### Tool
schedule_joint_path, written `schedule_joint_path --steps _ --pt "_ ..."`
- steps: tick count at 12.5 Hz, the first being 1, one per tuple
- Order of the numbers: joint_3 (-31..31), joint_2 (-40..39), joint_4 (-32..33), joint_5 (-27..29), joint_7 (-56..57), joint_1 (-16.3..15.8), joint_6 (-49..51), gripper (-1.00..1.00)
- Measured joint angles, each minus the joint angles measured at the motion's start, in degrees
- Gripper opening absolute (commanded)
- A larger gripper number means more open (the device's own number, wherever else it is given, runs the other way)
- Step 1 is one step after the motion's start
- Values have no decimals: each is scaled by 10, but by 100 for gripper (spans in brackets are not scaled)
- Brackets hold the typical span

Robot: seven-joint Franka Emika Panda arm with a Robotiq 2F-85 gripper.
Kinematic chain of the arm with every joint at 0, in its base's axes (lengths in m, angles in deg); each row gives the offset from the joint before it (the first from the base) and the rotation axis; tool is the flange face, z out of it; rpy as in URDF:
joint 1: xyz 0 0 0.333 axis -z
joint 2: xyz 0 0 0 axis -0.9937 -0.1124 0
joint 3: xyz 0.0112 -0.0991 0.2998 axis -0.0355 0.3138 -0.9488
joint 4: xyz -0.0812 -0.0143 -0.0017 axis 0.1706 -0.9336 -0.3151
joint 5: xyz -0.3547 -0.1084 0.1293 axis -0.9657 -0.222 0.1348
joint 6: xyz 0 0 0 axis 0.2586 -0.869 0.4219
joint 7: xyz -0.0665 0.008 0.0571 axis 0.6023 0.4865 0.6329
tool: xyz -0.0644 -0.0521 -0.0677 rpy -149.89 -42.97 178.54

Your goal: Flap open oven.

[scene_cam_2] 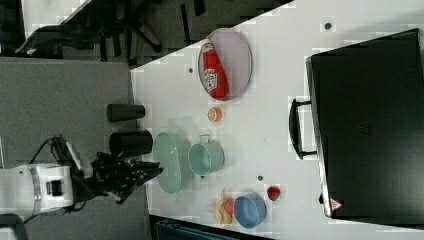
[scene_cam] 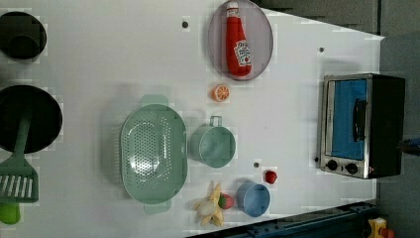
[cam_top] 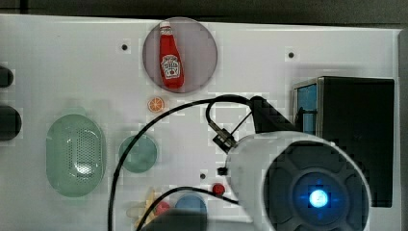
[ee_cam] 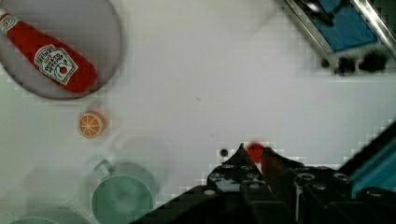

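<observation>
The oven (scene_cam: 361,126) stands at the left view's right, with its blue glass door (scene_cam: 349,119) closed and its black bar handle (scene_cam: 360,120) across the door. Two black knobs (scene_cam: 341,166) sit on the steel front. The oven (cam_top: 358,134) shows its black top at the top view's right. In the right view the oven (scene_cam_2: 370,125) is a black box with its handle (scene_cam_2: 297,127) sticking out. My gripper (ee_cam: 254,150) hovers high above the table, well away from the oven (ee_cam: 345,28). Its fingers stand close together with nothing between them. The gripper (scene_cam_2: 152,172) is off the table's edge in the right view.
A ketchup bottle (scene_cam: 237,42) lies on a grey plate (scene_cam: 262,29). An orange slice (scene_cam: 221,92), a green cup (scene_cam: 214,145), a green colander (scene_cam: 153,153), a blue cup (scene_cam: 253,198), a small red ball (scene_cam: 270,176) and a banana (scene_cam: 210,206) dot the white table (scene_cam: 124,49). Black cables (cam_top: 144,134) trail from my arm.
</observation>
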Motion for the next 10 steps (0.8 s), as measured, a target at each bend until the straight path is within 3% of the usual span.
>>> schedule_joint_path --steps 10 --pt "111 -38 115 -31 330 10 -194 -65"
